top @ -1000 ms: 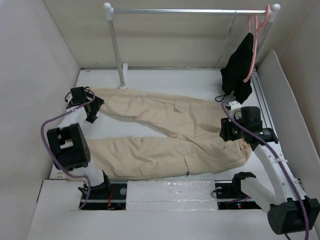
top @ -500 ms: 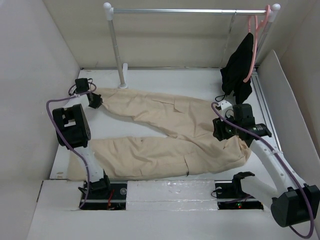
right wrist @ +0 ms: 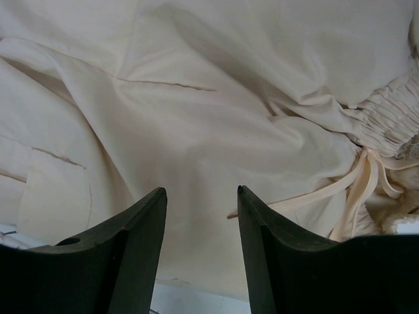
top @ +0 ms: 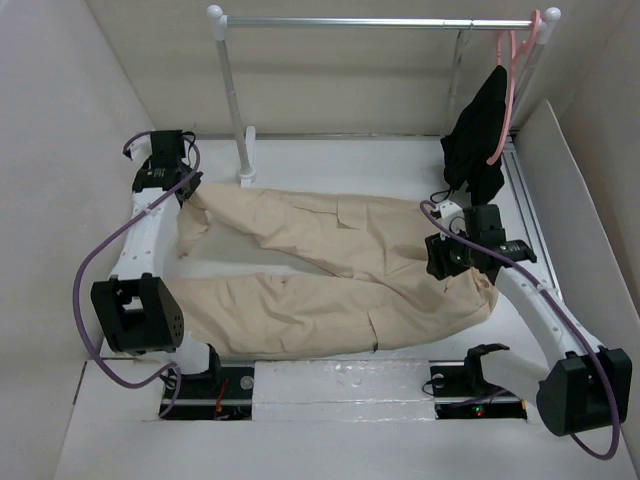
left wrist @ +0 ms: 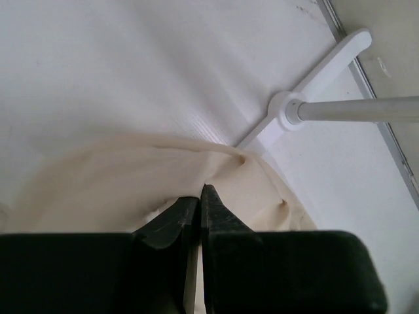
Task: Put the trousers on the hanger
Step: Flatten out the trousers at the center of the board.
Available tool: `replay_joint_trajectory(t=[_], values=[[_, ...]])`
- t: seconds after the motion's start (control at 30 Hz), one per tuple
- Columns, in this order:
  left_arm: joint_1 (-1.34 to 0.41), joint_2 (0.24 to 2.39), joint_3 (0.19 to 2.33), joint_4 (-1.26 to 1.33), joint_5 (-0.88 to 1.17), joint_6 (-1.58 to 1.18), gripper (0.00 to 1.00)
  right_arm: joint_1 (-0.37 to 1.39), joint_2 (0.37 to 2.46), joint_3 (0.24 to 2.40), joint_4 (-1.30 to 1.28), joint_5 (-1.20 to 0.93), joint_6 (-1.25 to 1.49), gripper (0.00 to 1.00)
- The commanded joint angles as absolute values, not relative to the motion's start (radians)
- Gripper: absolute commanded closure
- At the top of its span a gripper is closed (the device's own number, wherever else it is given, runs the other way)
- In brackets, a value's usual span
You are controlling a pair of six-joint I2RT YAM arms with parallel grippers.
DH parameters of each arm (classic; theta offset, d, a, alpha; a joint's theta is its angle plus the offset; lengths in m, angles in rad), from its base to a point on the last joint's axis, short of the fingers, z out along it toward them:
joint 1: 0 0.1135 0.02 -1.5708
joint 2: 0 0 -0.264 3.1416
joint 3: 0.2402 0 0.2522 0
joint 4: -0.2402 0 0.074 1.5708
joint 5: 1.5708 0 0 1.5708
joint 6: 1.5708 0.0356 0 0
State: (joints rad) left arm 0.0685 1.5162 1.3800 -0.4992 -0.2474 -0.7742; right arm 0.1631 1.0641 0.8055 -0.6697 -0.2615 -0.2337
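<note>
From above, the trousers point(top: 330, 270) lie spread across the white table point(top: 350, 160), with the legs running left and the waist to the right. The left gripper point(top: 188, 190) is at the end of the far leg, which is raised and folded back on itself there. The right gripper point(top: 446, 262) sits over the waist end. At the back, a rail point(top: 380, 21) carries a black garment point(top: 478, 130) on a pink hanger point(top: 510, 70). Both pairs of jaws can be made out from this height.

The left wrist view shows the left gripper point(left wrist: 200, 196) with its jaws pressed together on a fold of the trousers point(left wrist: 105, 190), a thin strip of cloth caught between them. Past the cloth edge are bare table point(left wrist: 98, 65) and the white foot point(left wrist: 288, 111) of the rail's pole point(left wrist: 360, 110). The rest of the trousers is cut off.

The right wrist view shows the right gripper point(right wrist: 200, 191) with its jaws wide apart and nothing between them, above the trousers point(right wrist: 216, 118). Only here do the gathered waistband point(right wrist: 393, 111) and the drawstring point(right wrist: 363, 180) show, at the right. Whether the fingertips touch the cloth is hard to tell.
</note>
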Motion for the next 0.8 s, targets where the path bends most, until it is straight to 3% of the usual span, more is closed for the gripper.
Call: replay_joint_trajectory(t=[0.0, 0.13, 0.3, 0.37, 0.4, 0.47, 0.6, 0.77], values=[[0.077, 1.549, 1.426, -0.592, -0.307, -0.693, 1.0, 0.155, 1.083, 0.851, -0.618, -0.296, -0.252, 0.47], [0.126, 1.853, 1.624, -0.636, -0.224, -0.6, 0.99, 0.155, 1.083, 0.884, -0.647, -0.304, -0.258, 0.47], [0.138, 2.271, 2.247, -0.797, -0.225, -0.441, 0.93, 0.155, 1.063, 0.9, -0.658, -0.311, -0.256, 0.46], [0.187, 2.253, 2.156, -0.714, -0.14, -0.457, 0.75, 0.166, 1.057, 0.902, -0.661, -0.31, -0.249, 0.46], [0.204, 2.264, 2.158, -0.71, -0.096, -0.466, 0.44, 0.166, 1.054, 0.899, -0.661, -0.298, -0.241, 0.46], [0.218, 2.267, 2.18, -0.745, -0.081, -0.463, 0.1, 0.187, 1.052, 0.89, -0.65, -0.302, -0.23, 0.46], [0.206, 2.107, 2.015, -0.668, -0.168, -0.437, 0.1, 0.213, 1.065, 0.881, -0.631, -0.308, -0.215, 0.46], [0.221, 1.754, 1.482, -0.36, -0.161, -0.546, 0.1, 0.29, 1.104, 0.853, -0.577, -0.313, -0.183, 0.46]])
